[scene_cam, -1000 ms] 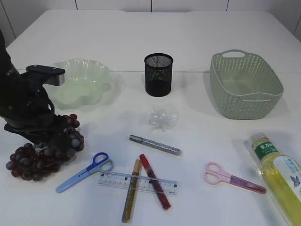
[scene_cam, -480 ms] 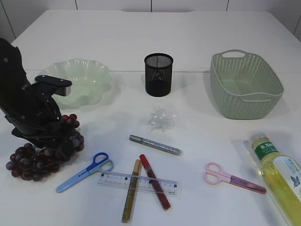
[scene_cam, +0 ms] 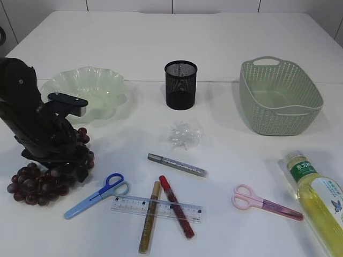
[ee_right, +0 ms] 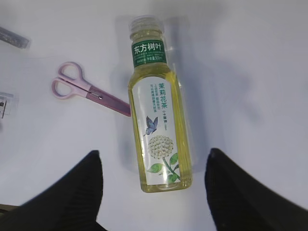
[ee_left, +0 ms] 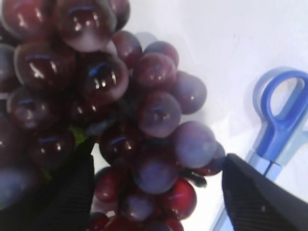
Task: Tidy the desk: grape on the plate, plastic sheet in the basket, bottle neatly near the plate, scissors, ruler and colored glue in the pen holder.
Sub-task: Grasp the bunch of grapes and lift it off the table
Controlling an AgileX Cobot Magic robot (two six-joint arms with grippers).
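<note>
A bunch of dark red grapes [scene_cam: 32, 184] lies at the front left, next to the pale green plate [scene_cam: 107, 85]. My left gripper [scene_cam: 67, 166] is down on the bunch. In the left wrist view its jaws [ee_left: 156, 192] are open, with grapes [ee_left: 144, 120] between them and a gap at the right jaw. My right gripper [ee_right: 153, 163] is open above the base of the lying tea bottle [ee_right: 159, 125], which also shows in the exterior view [scene_cam: 319, 198]. The crumpled plastic sheet [scene_cam: 184, 134] lies mid-table. The black mesh pen holder [scene_cam: 180, 84] stands behind it.
A green basket [scene_cam: 278, 96] stands at the back right. Blue scissors [scene_cam: 96, 195], a clear ruler [scene_cam: 128, 205], and silver [scene_cam: 177, 165], red [scene_cam: 176, 206] and gold [scene_cam: 149, 217] glue sticks lie at the front. Pink scissors [scene_cam: 262, 202] lie left of the bottle.
My left arm has shifted right and settled lower over the grape bunch, uncovering more of the plate. Everything else stays put.
</note>
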